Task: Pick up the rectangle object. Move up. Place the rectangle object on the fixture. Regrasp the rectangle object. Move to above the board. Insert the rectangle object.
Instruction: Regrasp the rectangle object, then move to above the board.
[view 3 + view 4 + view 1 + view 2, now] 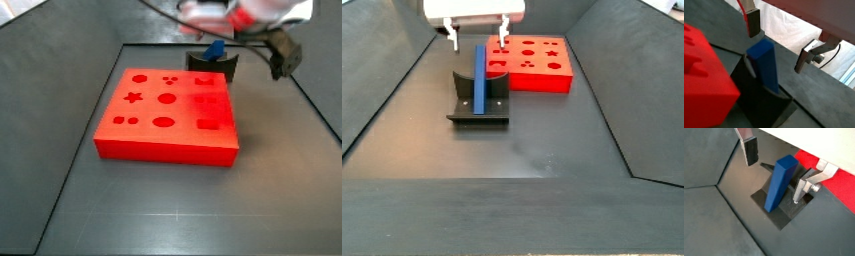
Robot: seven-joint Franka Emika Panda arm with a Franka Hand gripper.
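- Nearest the lens in both wrist views, the rectangle object (763, 65) leans tilted in the fixture (765, 102), its lower end down in the dark bracket and its upper end free in the air.
- Both fingers (750, 149) of the gripper (777, 165) stand apart from the blue bar, one on each side, with clear air between each pad and the bar's faces; the jaws are spread wide and hold nothing.
- One bar edge comes near the silver finger plate in a wrist view (803, 187), but a gap still shows.
- Seen in a side view, the gripper (478, 43) hangs just above the bar's top end (481, 62).
- Just beside the fixture lies the board (170, 112), its near edge close to the bracket's base in a side view (531, 62).
- Dark floor (543, 140) on the fixture's side away from the board lies open, bounded by sloping walls (382, 95) on either side.
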